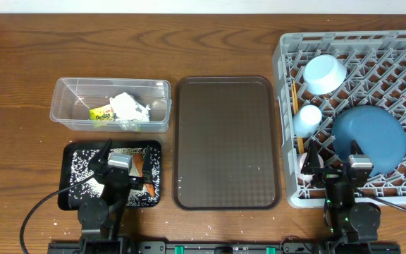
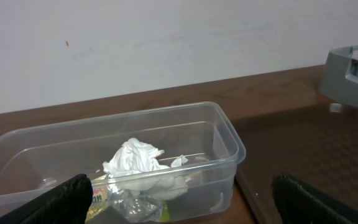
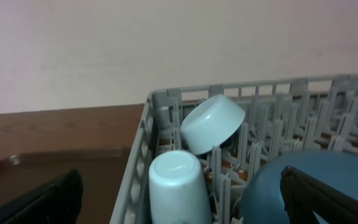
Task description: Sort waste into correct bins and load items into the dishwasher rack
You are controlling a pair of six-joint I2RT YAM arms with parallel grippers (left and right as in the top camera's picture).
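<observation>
Waste lies separated by kind: tissue (image 1: 127, 106) and wrapper (image 1: 101, 114) in clear tub (image 1: 56, 111), rice (image 1: 80, 167) in black tray (image 1: 67, 204); rack (image 1: 400, 63) pegs prop the plate (image 1: 372, 134) tilted. Left pincer (image 2: 182, 193) and right pincer (image 3: 179, 193) gape wide, empty.

Bench (image 1: 20, 63): mid-brown wood grain. Ahead of the black left gripper (image 2: 185, 202): clear tub (image 1: 65, 106), see-through, with white tissue (image 1: 129, 106) and a yellow-green wrapper (image 1: 101, 113). Under that gripper: black tray (image 1: 68, 201) speckled with white rice (image 1: 83, 166), plus orange bits (image 1: 149, 189). Between the grippers: dark-brown serving tray (image 1: 224, 141) with a fine crosshatch texture. Ahead of the black right gripper (image 3: 179, 199): grey lattice rack (image 1: 287, 49), light-blue bowl (image 1: 325, 73), light-blue cup (image 1: 306, 118), dark-blue plate (image 1: 368, 137), white-pink cup (image 1: 306, 164), tan chopsticks (image 1: 298, 106).
</observation>
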